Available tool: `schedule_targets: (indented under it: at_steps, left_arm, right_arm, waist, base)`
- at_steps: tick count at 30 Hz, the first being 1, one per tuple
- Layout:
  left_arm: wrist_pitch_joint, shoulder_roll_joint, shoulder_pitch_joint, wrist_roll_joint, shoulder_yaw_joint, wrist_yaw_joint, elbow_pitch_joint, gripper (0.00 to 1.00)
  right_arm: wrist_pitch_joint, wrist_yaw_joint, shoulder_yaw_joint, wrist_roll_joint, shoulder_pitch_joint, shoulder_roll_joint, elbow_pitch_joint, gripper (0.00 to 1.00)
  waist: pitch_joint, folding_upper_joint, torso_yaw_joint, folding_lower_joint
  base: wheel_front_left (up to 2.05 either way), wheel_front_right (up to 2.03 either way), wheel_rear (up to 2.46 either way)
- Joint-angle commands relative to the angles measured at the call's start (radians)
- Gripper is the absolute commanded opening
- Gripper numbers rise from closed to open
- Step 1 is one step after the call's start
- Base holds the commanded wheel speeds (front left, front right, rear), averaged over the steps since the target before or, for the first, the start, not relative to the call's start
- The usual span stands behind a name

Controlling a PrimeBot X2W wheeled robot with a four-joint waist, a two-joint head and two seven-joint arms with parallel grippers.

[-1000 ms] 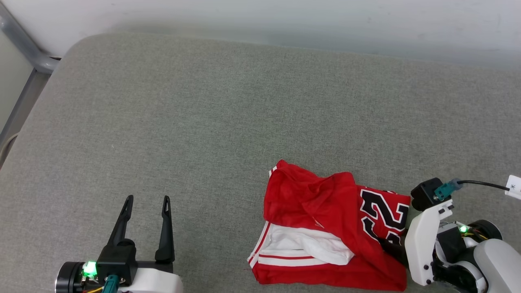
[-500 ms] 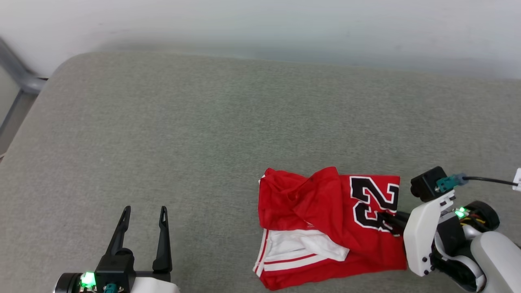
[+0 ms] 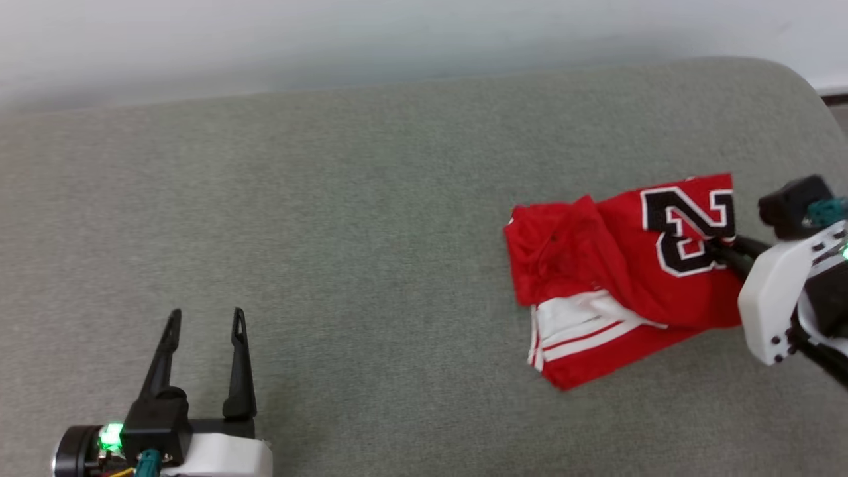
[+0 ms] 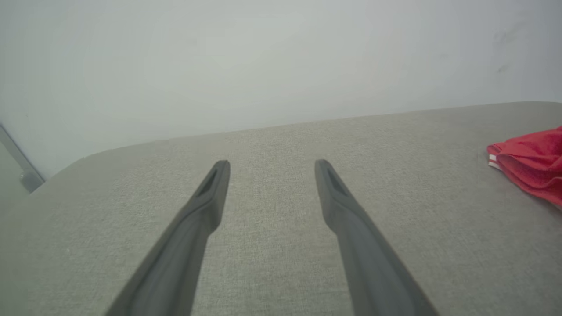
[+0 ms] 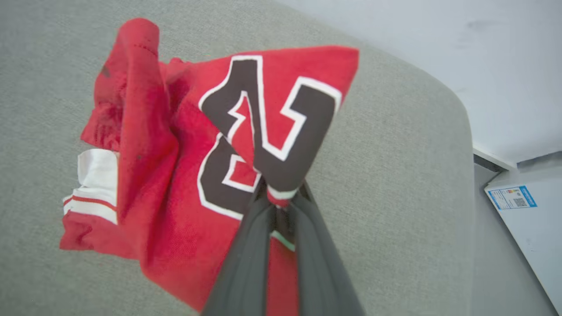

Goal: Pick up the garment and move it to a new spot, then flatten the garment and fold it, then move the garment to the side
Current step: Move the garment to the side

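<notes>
Red crumpled garment (image 3: 596,278) near the right edge of the grey cushion (image 3: 331,199), right gripper (image 3: 721,246) pinching its numbered fold, left gripper (image 3: 204,319) fingers spread near the front edge, wide open cushion between them.

Garment (image 3: 596,278): matt red knit cloth, crumpled. Cushion (image 3: 331,232): grey coarse-weave fabric. Fingers (image 4: 351,228): matt dark plastic.

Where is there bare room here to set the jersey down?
Bare grey cushion runs from the open left hand across to the jersey, and back to the wall. It is crowded near the cushion's right end, where the right hand pinches the jersey.
</notes>
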Motion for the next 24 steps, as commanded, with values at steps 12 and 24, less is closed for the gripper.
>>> schedule_targets:
  at_steps: [12,24]
  left_arm:
    - [-0.002,0.049,-0.093,0.014,0.022,-0.009,-0.082,1.0]
    - [-0.002,0.079,-0.175,0.01,0.031,-0.008,-0.162,1.0]
  right_arm:
    - [0.028,-0.001,-0.176,-0.097,-0.097,-0.037,0.017,0.0]
    - [0.049,-0.001,-0.443,-0.196,-0.174,-0.07,0.167,0.0]
  waist:
    - [0.193,0.0,-0.055,0.0]
    - [0.356,0.0,-0.011,0.0]
  base:
    - [0.0,0.0,0.0]
    - [0.0,0.0,0.0]
